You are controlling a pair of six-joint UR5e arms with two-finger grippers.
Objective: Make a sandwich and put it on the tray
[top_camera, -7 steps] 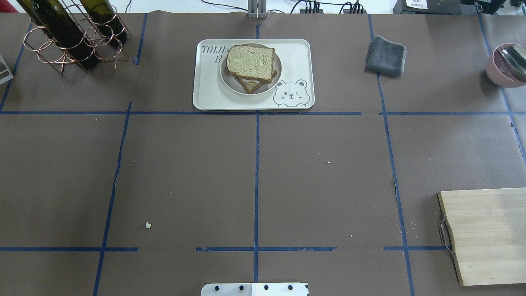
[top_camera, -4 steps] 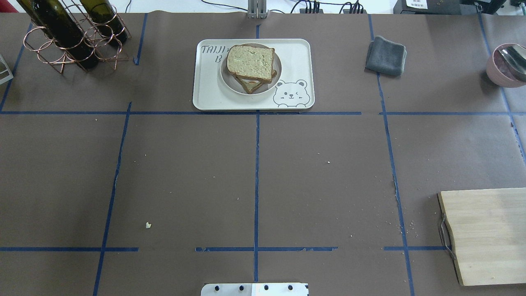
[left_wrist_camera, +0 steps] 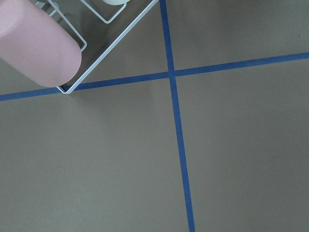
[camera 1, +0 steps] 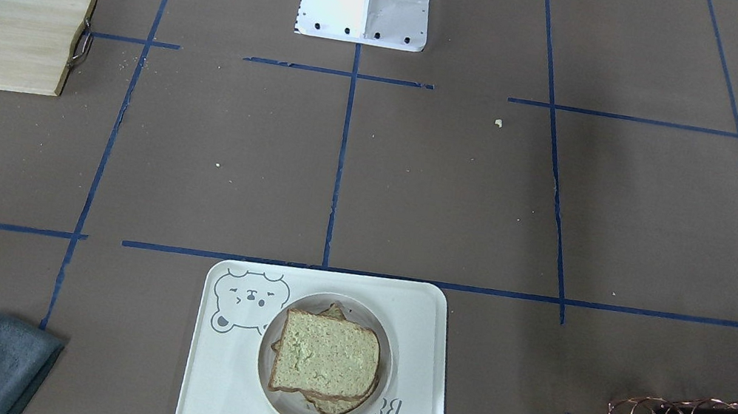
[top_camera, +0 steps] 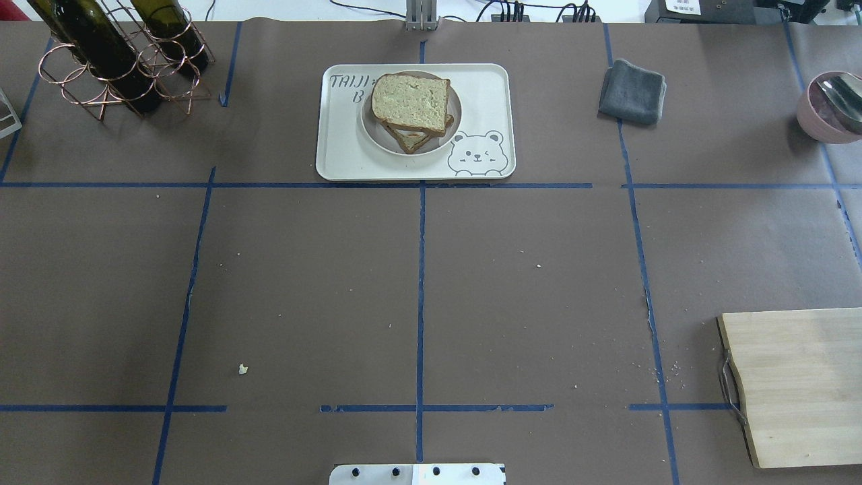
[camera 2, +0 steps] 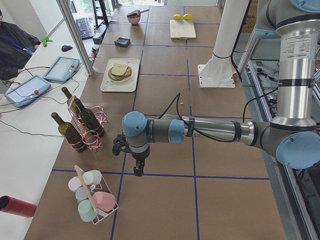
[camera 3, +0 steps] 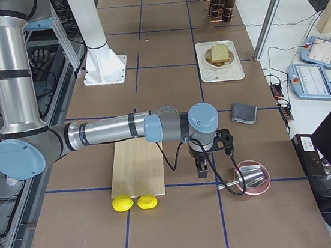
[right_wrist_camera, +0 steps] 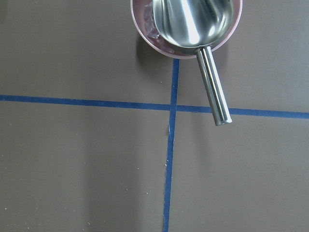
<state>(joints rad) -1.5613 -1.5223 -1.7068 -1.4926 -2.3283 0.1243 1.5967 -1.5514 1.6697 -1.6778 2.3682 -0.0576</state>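
Observation:
The sandwich (top_camera: 411, 102), two tan dark-crusted bread slices with a bit of the bottom slice showing at the lower edge, lies on a round white plate (top_camera: 376, 135). The plate stands on the cream tray (top_camera: 488, 87) with the bear drawing, at the far middle of the table. It also shows in the front-facing view (camera 1: 327, 356). Neither gripper is near it. My left gripper (camera 2: 138, 167) shows only in the exterior left view, far out beside a cup rack. My right gripper (camera 3: 202, 170) shows only in the exterior right view, next to a pink bowl. I cannot tell whether either is open or shut.
A wooden cutting board (top_camera: 801, 384) lies at the near right. A grey cloth (top_camera: 633, 91) and a pink bowl with a metal scoop (top_camera: 832, 108) are at the far right. A copper rack with wine bottles (top_camera: 114, 60) stands at the far left. Two lemons (camera 3: 134, 203) lie by the board.

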